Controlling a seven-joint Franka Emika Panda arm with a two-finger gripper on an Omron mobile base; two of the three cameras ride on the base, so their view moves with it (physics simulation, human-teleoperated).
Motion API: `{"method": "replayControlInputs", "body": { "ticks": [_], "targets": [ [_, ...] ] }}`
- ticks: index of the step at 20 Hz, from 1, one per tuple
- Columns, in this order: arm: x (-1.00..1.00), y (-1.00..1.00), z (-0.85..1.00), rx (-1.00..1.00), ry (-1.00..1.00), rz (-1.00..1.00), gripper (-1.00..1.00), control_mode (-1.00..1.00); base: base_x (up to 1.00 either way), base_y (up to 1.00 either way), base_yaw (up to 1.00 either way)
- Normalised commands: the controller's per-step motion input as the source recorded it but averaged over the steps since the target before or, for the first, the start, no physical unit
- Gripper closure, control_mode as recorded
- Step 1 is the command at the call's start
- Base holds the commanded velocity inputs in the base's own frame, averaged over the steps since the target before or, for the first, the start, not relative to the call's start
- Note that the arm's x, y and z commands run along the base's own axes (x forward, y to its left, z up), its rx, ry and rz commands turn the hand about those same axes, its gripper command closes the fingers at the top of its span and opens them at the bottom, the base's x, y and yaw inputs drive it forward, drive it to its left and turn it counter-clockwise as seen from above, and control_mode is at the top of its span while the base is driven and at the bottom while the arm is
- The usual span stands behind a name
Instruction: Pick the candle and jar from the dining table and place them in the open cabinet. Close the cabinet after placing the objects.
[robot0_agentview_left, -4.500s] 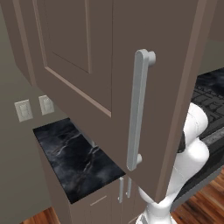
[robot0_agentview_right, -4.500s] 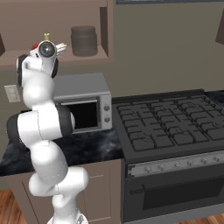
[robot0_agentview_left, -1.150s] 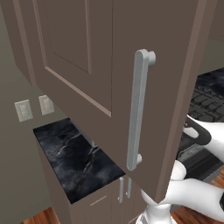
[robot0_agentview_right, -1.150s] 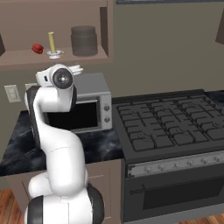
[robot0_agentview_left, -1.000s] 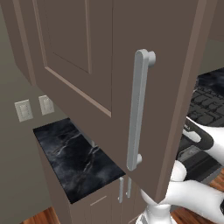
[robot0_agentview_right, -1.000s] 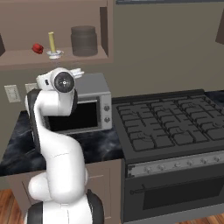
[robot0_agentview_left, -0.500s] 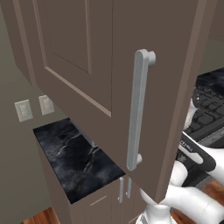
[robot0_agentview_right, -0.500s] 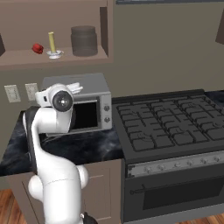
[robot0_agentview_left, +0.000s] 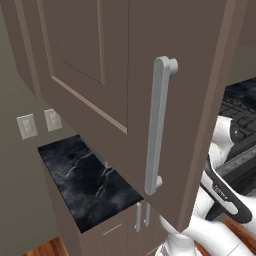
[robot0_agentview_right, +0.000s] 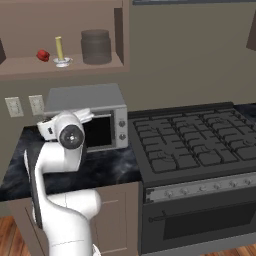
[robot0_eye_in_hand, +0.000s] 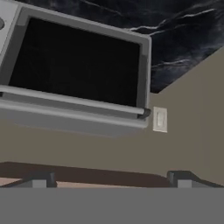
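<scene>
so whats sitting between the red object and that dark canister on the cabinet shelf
In the right base view, the candle in its small clear holder stands between the small red object and the dark canister on the cabinet shelf.

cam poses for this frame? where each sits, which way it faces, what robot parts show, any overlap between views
Left base view: behind-left of the arm, facing the open cabinet door and its bar handle; white arm at lower right.
Right base view: behind-right, facing the microwave and stove; candle and jar on the shelf above; arm at lower left.
Hand view: on the hand, facing the microwave and wall; gripper open, tips at bottom.
Shared: microwave in right base and hand views.
</scene>
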Motion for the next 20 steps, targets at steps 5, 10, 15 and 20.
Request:
{"method": "replayControlInputs", "body": {
  "ticks": [5, 10, 15, 20],
  "targets": [
    [-0.85, -0.07, 0.0, 0.0, 0.0, 0.11, -1.0, -1.0, 0.0, 0.0, 0.0],
    [-0.99, -0.06, 0.08, -0.08, 0.0, 0.13, -1.0, -1.0, 0.0, 0.0, 0.0],
    [-1.0, 0.0, 0.08, -0.19, -0.04, 0.14, -1.0, -1.0, 0.0, 0.0, 0.0],
    [-0.96, 0.03, 0.04, -0.29, -0.18, 0.06, -1.0, -1.0, 0.0, 0.0, 0.0]
  ]
}}
